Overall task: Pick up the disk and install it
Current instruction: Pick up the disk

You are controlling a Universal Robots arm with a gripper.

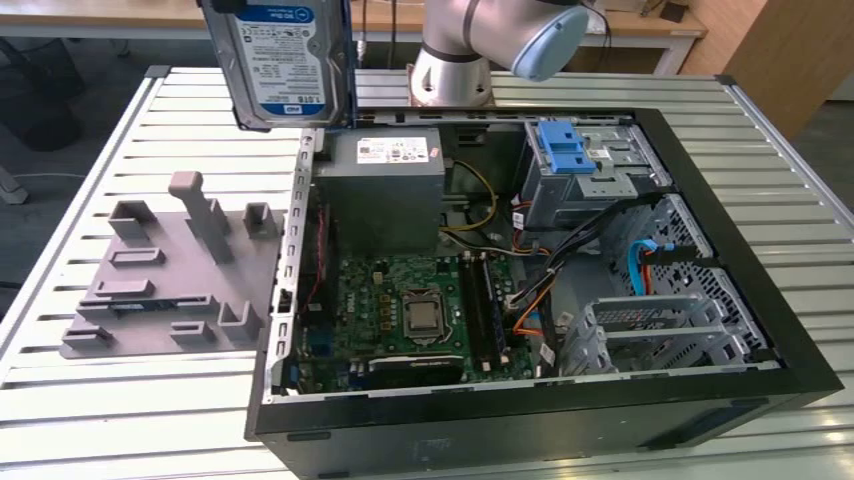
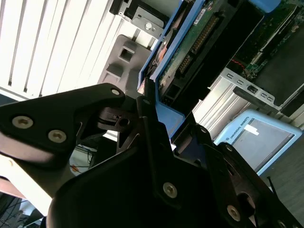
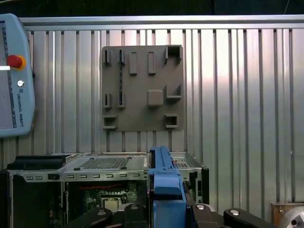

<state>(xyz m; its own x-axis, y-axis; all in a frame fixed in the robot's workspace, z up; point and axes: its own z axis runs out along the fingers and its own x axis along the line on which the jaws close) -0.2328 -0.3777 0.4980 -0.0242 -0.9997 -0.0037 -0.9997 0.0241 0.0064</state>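
Note:
The disk (image 1: 283, 60), a silver drive with a white-and-blue label in a blue bracket, hangs upright in the air at the exterior view's upper left. It is above the far left corner of the open computer case (image 1: 747, 300). In the second wrist view my gripper (image 2: 159, 111) is shut on the disk (image 2: 190, 52), its black fingers (image 2: 147, 123) clamped on the blue bracket, and the drive's green circuit side shows. In the first wrist view the bracket's blue edge (image 3: 164, 180) stands up out of the gripper (image 3: 166, 213), over the case.
Inside the case are a grey power-supply box (image 1: 387, 190), a motherboard (image 1: 400, 310) and a grey drive cage with a blue latch (image 1: 574, 155). A grey fixture plate (image 1: 160, 270) lies on the slatted table (image 1: 134, 400). The arm's base (image 1: 454, 70) stands behind the case. A teach pendant (image 3: 14, 76) lies nearby.

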